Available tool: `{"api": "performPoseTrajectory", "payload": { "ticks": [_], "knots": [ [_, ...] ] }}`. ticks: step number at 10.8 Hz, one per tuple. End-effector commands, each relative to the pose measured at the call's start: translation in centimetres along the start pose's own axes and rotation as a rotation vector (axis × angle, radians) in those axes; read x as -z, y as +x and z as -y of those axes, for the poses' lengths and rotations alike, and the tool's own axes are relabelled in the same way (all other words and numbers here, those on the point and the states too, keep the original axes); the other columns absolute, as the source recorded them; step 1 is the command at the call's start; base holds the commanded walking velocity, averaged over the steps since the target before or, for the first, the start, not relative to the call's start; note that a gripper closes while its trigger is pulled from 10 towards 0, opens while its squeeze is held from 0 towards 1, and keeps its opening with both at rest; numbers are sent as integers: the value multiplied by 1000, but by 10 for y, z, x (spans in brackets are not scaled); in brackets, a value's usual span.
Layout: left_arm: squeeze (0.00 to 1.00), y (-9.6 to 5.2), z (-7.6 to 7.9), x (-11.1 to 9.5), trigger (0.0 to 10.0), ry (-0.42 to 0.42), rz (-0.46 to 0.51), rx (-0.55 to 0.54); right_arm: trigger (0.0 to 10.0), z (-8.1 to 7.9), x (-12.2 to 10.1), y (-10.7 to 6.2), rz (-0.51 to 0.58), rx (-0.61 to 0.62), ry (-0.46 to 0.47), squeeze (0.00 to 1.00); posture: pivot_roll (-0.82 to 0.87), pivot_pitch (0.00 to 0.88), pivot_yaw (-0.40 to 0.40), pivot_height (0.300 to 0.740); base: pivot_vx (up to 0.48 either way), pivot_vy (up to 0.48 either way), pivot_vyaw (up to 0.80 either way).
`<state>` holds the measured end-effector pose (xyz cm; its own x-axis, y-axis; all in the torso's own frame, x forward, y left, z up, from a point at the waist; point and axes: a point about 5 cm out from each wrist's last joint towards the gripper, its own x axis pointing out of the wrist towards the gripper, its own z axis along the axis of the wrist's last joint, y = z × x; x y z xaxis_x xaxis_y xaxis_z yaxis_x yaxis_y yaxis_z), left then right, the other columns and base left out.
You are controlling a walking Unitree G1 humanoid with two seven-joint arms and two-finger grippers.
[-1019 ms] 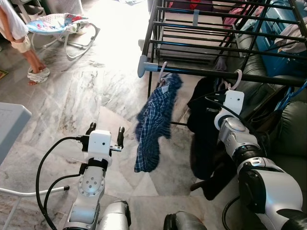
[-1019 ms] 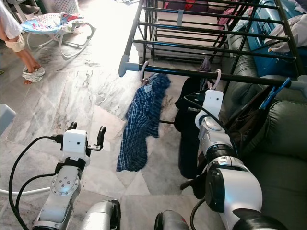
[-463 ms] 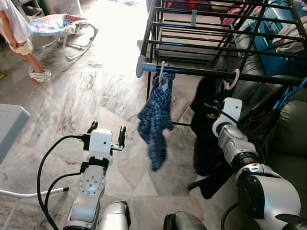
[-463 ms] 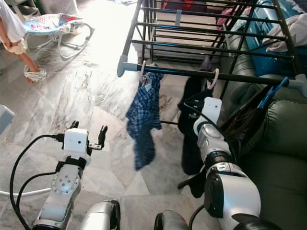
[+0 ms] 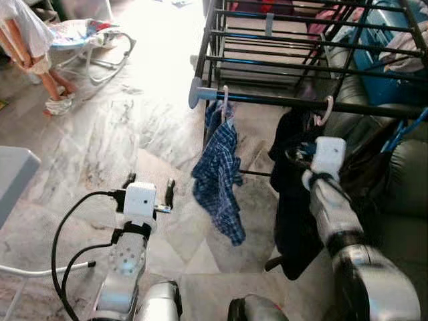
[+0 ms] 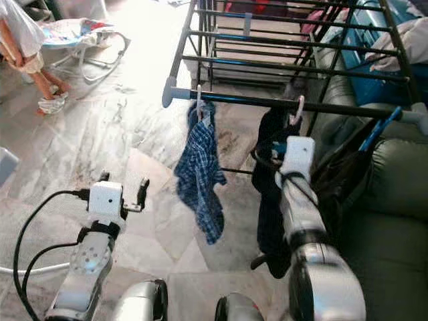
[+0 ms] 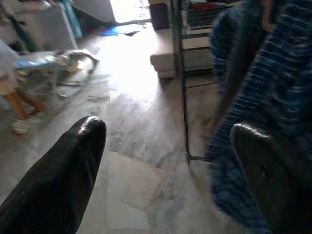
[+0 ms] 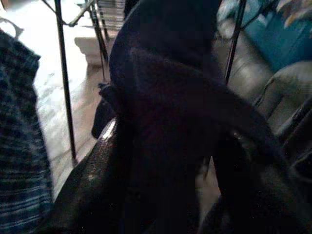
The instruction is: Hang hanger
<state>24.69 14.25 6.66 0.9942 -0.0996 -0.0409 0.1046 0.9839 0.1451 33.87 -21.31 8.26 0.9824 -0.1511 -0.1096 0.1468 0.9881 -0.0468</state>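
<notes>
A black drying rack (image 5: pixel 281 63) stands on the marble floor (image 5: pixel 120 134), and everything here sits around it. On its nearest rail, close to the grey end cap, a white hanger (image 5: pixel 225 100) is hooked and carries a blue plaid shirt (image 5: pixel 221 177) that hangs down in front of the rack. Further along the same rail, a second hanger (image 5: pixel 326 110) with a pale hook rests over the bar and holds a black garment (image 5: pixel 294 200), which drops well below the rail toward the floor. The right end effector (image 5: pixel 309 148) is raised just under that rail, against the black garment; in the right wrist view its fingers (image 8: pixel 92 180) stand on either side of the dark cloth, but whether they pinch it cannot be told. The left end effector (image 5: pixel 147 187) is held low in front of the rack, apart from the plaid shirt, with its two black fingers (image 7: pixel 63 165) spread and nothing between them. A dark sofa (image 5: pixel 401 180) lies just beside the rack on the side of the black garment. Well away from the rack, across the floor, a baby bouncer (image 5: pixel 90 37) stands in bright light, and a person's legs (image 5: pixel 50 73) show near it. A grey table corner (image 5: pixel 13 177) sits at the edge of the head view, on the far side of the left arm from the rack.
</notes>
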Motion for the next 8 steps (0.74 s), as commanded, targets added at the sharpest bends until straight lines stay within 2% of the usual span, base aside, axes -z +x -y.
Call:
{"api": "performPoseTrajectory", "payload": {
  "ticks": [1, 3, 5, 7, 8],
  "knots": [
    [0, -3, 1, 0, 10000, -4, -3, 24, 10000, 0, -2, -5, 51, -2, -11, 1000, 45, 126, -21, 740, 0, 0, 0],
    [0, 0, 2, -1, 10000, 4, 3, 26, 10000, -4, 0, -27, 125, -3, -24, 1000, 28, 129, -15, 740, 0, 0, 0],
    [0, 1, -1, 0, 10000, 28, -1, 9, 10000, -7, 1, -41, 151, -14, -44, 1000, 23, 136, -11, 740, 0, 0, 0],
    [0, 1, -1, 1, 10000, -5, -17, 13, 10000, -2, -5, -49, 175, 3, -52, 1000, 23, 138, -13, 740, 0, 0, 0],
    [0, 1, -3, 1, 10000, 8, -17, 10, 10000, -2, -5, -51, 173, 1, -43, 1000, 24, 138, -12, 740, 0, 0, 0]
  ]
}}
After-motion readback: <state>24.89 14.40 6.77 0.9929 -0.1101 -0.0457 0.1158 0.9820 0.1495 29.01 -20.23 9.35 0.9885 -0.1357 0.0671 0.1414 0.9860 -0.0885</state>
